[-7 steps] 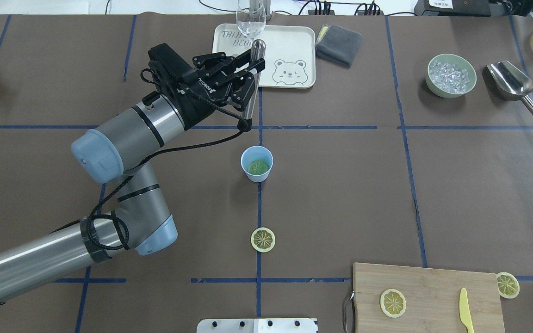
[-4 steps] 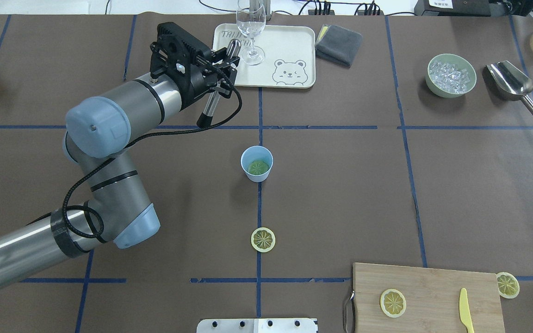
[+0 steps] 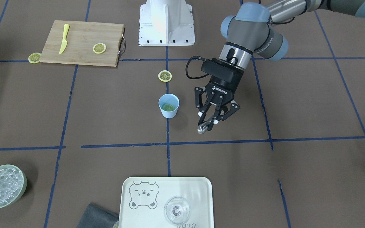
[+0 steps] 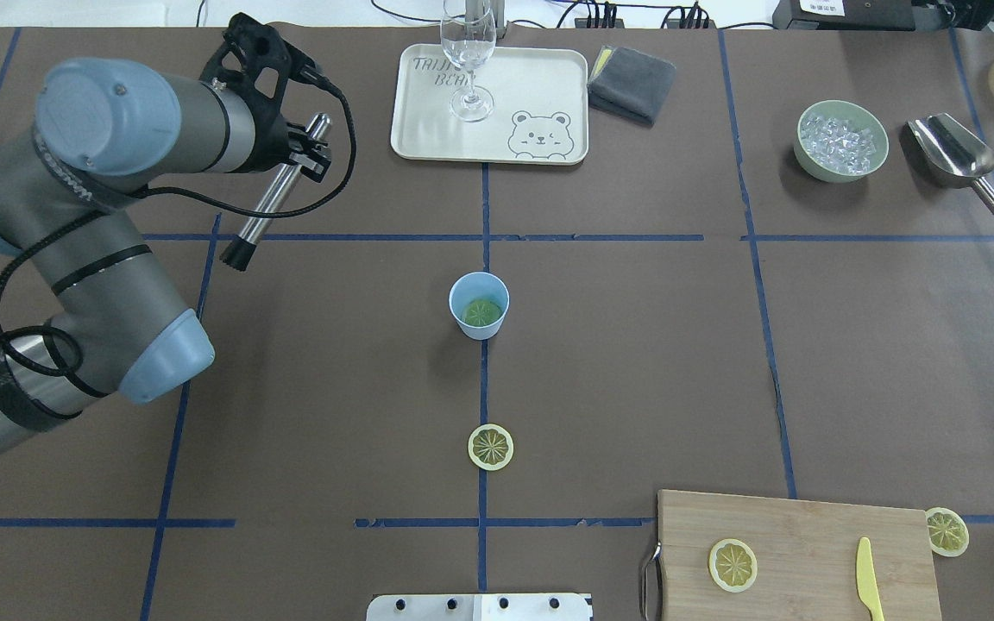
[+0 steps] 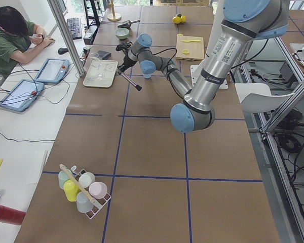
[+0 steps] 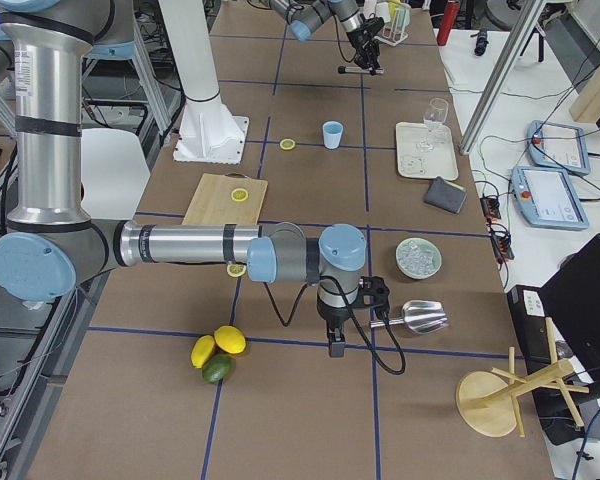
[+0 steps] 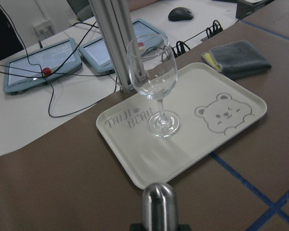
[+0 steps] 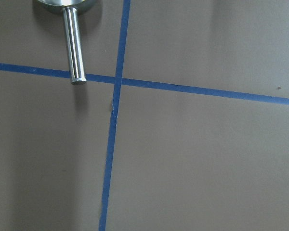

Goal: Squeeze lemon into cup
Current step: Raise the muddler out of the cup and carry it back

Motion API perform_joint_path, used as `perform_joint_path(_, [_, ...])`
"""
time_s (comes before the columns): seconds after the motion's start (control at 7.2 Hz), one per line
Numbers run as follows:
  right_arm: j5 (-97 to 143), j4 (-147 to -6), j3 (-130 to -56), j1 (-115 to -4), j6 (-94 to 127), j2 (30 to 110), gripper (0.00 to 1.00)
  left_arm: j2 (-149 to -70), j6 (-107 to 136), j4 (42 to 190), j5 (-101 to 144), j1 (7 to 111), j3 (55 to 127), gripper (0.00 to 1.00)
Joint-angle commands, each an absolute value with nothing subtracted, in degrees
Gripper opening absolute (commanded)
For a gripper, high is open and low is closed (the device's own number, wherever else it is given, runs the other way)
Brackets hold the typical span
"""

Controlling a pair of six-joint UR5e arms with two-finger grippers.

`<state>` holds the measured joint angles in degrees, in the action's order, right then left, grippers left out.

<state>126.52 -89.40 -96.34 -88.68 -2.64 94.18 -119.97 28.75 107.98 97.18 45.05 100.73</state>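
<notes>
I read left gripper [image 3: 208,123] clamped on metal rod [image 4: 277,191] | cup [image 4: 479,304] holds lemon slice [image 4: 481,312] | right gripper [image 6: 334,346]: can't tell

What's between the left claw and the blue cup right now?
Nothing. In the front-facing view only bare brown table separates the left claw, shut on a metal rod, from the cup.

Left arm [image 3: 249,34]: brushed-silver tubes, dark grey joint housings, pale-blue end caps [image 3: 245,14]; white lettering on one housing (too small to read). A black cable [image 4: 353,151] runs outside the arm, strapped on by a black band [image 4: 9,392].

Left tool [image 3: 208,122]: black, with linked two-finger frame and white "ROBOTIQ" mark.

Right arm [image 6: 180,245]: same silver, grey and blue.

Base [image 3: 166,22]: white pedestal, dark bolts along its foot.
</notes>
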Motion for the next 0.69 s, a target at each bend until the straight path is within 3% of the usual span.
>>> perform_joint_path(0.0, [126.47, -85.89, -93.80, -88.68, -2.55, 93.87, 1.00, -115.87, 29.52, 99.94, 105.00, 49.12, 101.08, 0.00])
perform_joint_path(0.56, [126.74, -83.50, -91.67, -88.68, -2.29, 93.52, 1.00, -105.04, 34.00, 100.72, 109.86, 50.27, 98.70, 0.00])
